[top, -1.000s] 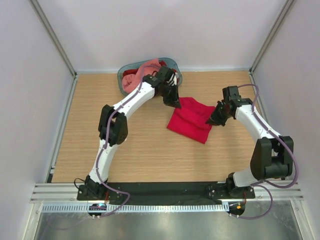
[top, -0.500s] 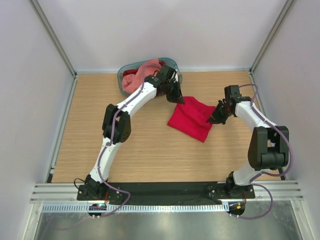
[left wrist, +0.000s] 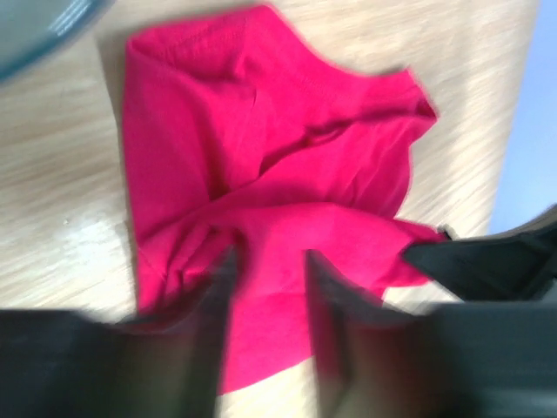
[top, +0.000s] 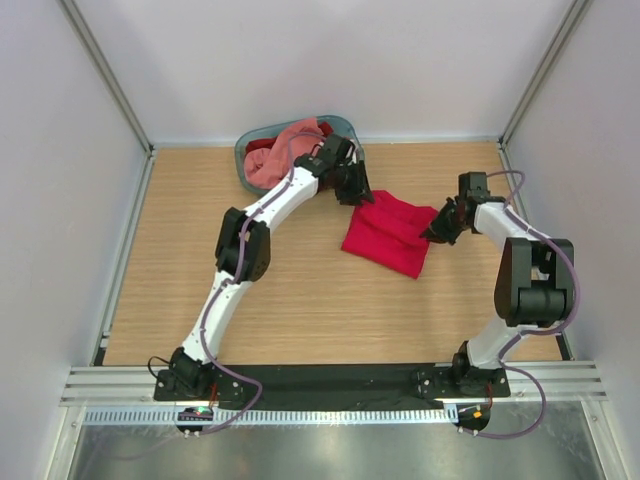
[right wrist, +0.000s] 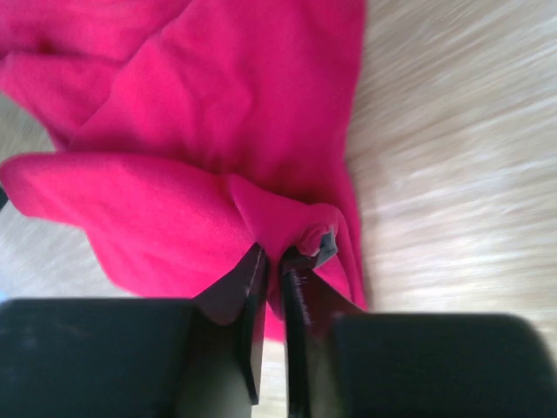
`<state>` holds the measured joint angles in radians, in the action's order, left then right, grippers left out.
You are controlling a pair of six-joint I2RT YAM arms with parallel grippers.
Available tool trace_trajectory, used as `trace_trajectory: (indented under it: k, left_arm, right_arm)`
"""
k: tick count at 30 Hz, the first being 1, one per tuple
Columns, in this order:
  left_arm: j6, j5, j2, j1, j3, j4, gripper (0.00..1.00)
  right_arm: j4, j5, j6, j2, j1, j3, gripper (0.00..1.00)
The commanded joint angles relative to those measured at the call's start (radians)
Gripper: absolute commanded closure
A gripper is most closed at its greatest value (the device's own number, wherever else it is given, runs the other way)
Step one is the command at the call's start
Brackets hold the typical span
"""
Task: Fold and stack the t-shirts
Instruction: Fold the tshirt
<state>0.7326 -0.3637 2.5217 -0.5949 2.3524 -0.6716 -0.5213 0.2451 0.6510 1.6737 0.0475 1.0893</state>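
Within the last second the left gripper (top: 352,192), jaws blurred but apparently spread, had stayed beside the basket (top: 241,158). The red shirt (top: 390,232) had shifted right across the table (top: 200,250), its hem pinched by the right gripper (top: 436,233). I judged this repositioning, with folding unfinished. The tabletop was wood-grain, and white walls (top: 300,60) enclosed it.

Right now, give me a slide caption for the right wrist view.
Right gripper shut on a fold of the bright crimson red cloth t-shirt over the light wooden table.
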Motion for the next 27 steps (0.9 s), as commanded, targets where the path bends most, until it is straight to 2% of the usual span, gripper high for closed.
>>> trace_trajectory:
  k: [1,3,4,6,7,8,10,11,14,19,23,27]
  left_arm:
    - [0.002,0.068,-0.018,0.018,0.074,0.064,0.47]
    - [-0.013,0.109,-0.040,0.024,0.068,0.025,0.30]
    - [-0.016,0.129,-0.055,0.030,0.050,0.005,0.27]
    - [-0.039,0.199,-0.144,0.029,-0.004,-0.026,0.26]
    - [-0.050,0.219,-0.184,0.029,-0.100,-0.025,0.25]
    - [-0.070,0.236,-0.272,0.029,-0.148,-0.017,0.24]
    - [-0.084,0.256,-0.348,0.029,-0.240,-0.006,0.25]
    - [-0.094,0.255,-0.403,0.029,-0.307,-0.011,0.26]
    - [-0.108,0.197,-0.484,0.027,-0.439,-0.034,0.30]
    - [-0.122,0.131,-0.671,0.012,-0.636,-0.025,0.35]
    - [-0.131,0.095,-0.791,0.009,-0.784,-0.045,0.36]
    - [-0.131,0.092,-0.900,0.009,-0.892,-0.055,0.36]
  right_arm:
    - [0.141,-0.027,0.050,0.017,0.040,-0.014,0.80]
    - [0.144,-0.029,0.035,0.040,0.048,0.044,0.64]
    - [0.085,-0.035,0.018,0.066,0.049,0.082,0.54]
    - [-0.012,-0.091,-0.051,0.077,0.049,0.207,0.50]
    - [-0.102,-0.116,-0.077,0.060,0.051,0.239,0.44]
    - [-0.135,-0.134,-0.097,0.046,0.048,0.276,0.41]
    - [-0.222,-0.165,-0.137,0.014,0.028,0.296,0.36]
    - [-0.252,-0.176,-0.143,-0.014,0.014,0.308,0.36]
    - [-0.305,-0.272,-0.120,-0.071,-0.128,0.273,0.36]
    - [-0.312,-0.375,0.085,-0.098,-0.363,0.213,0.37]
    - [-0.287,-0.456,0.179,-0.057,-0.445,0.182,0.39]
    - [-0.246,-0.509,0.185,0.014,-0.460,0.205,0.41]
